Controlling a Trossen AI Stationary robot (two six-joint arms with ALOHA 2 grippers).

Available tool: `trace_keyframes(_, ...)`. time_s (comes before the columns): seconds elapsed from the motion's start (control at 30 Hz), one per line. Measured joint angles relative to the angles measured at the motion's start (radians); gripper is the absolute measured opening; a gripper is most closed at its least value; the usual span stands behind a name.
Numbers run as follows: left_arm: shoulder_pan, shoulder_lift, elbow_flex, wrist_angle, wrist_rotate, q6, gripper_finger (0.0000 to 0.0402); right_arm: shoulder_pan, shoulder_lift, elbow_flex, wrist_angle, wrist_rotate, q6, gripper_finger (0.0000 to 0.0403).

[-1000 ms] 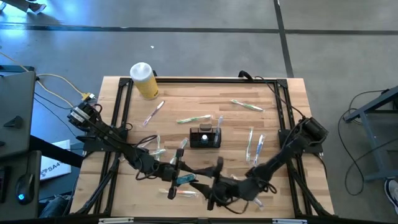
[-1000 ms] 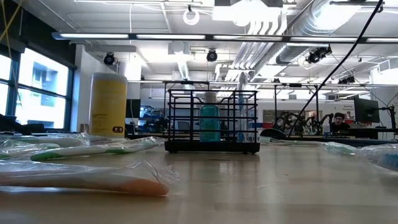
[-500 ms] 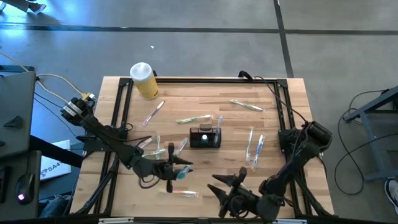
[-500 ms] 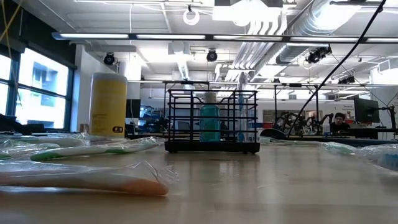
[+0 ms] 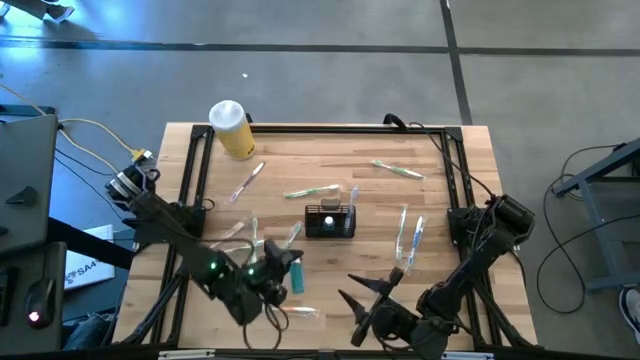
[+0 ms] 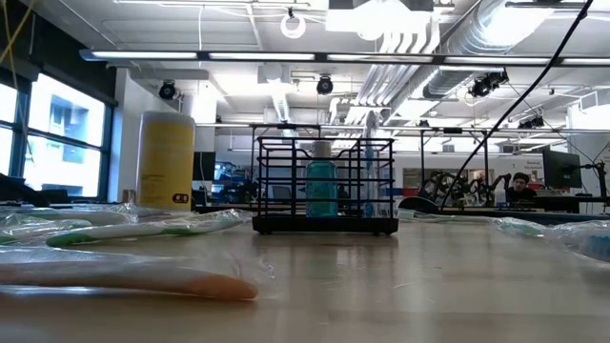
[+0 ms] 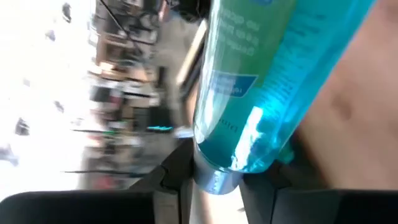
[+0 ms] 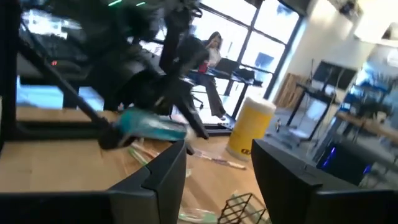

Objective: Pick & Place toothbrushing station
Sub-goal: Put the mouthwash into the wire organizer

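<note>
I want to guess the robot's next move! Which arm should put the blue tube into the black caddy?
Probably the left. Its end effector already holds the blue tube, close to the caddy. The right end effector is open and empty.

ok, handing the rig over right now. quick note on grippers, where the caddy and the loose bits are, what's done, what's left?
Left gripper: shut on a teal translucent tube, at the table's near edge, left of centre.
Right gripper: open, empty, near edge right of centre.
Small black slatted caddy: upright mid-table, already holding a teal bottle and a toothbrush.
Wrapped toothbrushes lie scattered around it on the wooden table; the yellow cylindrical jar with white lid stands at the far left corner.
Done: two items in the caddy, tube picked up.
Left: probably carry the tube to the caddy, then load the brushes.
</note>
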Motion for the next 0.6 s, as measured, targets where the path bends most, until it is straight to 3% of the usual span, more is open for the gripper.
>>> trace_keyframes(0.2,-0.065,0.101,0.009,0.041,-0.230,0.312,0.0090,-0.001,0.000,0.000,-0.001,-0.017,0.241,0.0173)
trace_keyframes(0.3,-0.079,0.166,0.010,0.080,-0.329,0.432,0.0090,-0.008,0.000,0.000,-0.002,-0.149,0.318,0.0173)
trace_keyframes(0.4,-0.079,0.214,0.025,0.075,-0.316,0.450,0.0090,-0.024,0.000,0.000,-0.043,-0.330,0.426,0.0173)
trace_keyframes(0.6,-0.064,0.281,0.066,0.080,-0.334,0.454,0.0090,-0.105,-0.001,0.001,-0.344,-0.583,0.849,0.0173)
